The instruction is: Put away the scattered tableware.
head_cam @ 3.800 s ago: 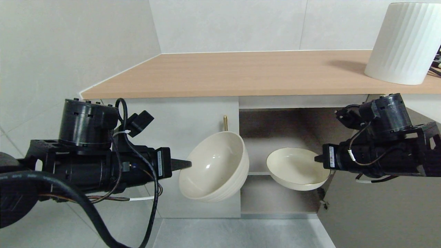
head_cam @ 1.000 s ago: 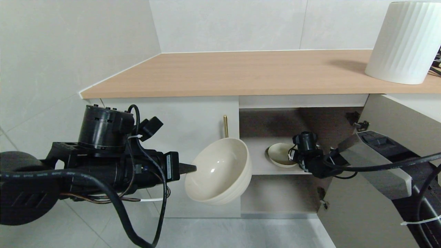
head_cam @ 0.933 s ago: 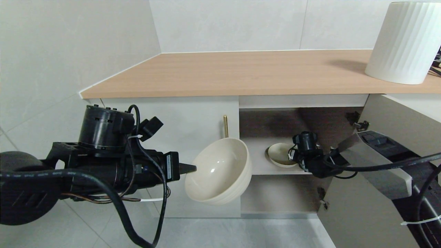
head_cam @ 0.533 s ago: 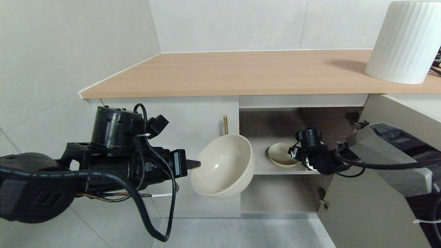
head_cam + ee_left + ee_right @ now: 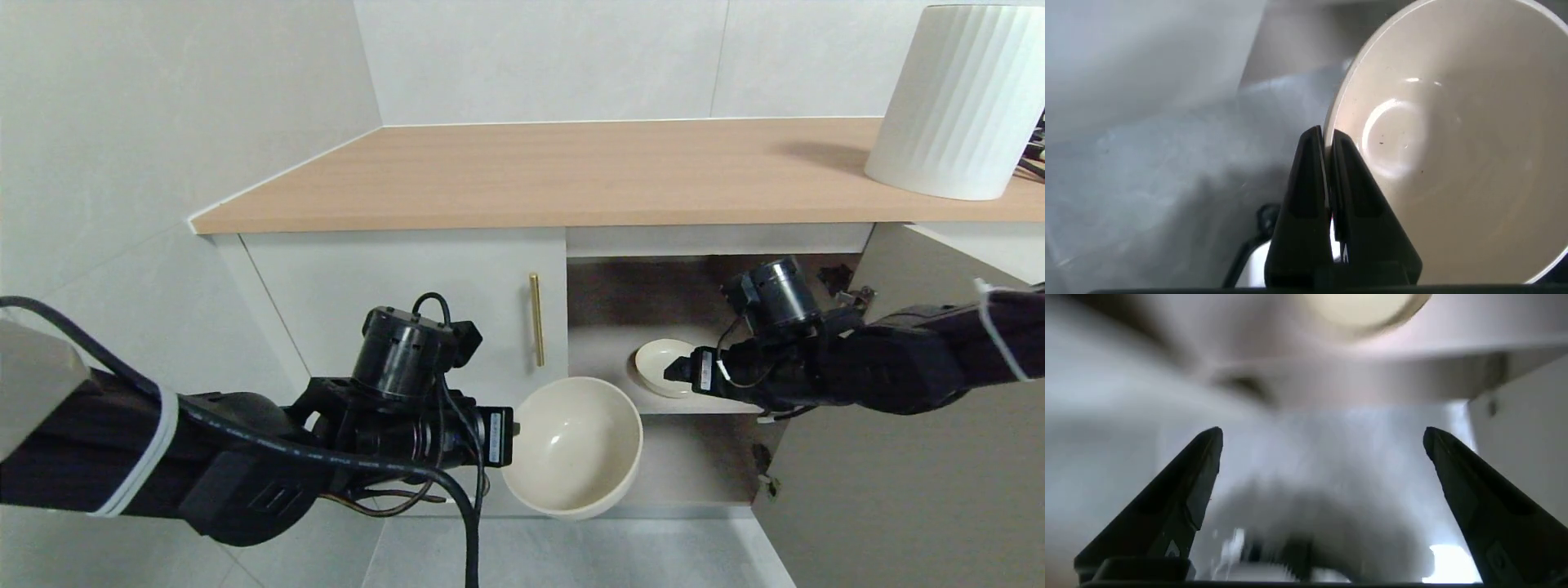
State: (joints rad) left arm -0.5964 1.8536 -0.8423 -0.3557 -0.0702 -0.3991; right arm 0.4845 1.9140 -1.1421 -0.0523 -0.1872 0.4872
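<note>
A deep cream bowl hangs low in front of the cabinet, between the closed left door and the open compartment. My left gripper is shut on its rim; in the left wrist view the fingers pinch the bowl at its edge. A shallow cream dish lies on the middle shelf inside the cabinet. My right gripper stands just in front of that dish, open and holding nothing. In the right wrist view the gripper is spread wide, with the dish beyond it.
The left cabinet door is closed, with a gold handle. The right door is swung open beside my right arm. A white ribbed cylinder stands on the wooden countertop. The lower shelf has free room.
My right gripper set the shallow dish on the shelf, let go and drew back a little. My left arm carried the deep bowl lower and to the right, toward the open compartment.
</note>
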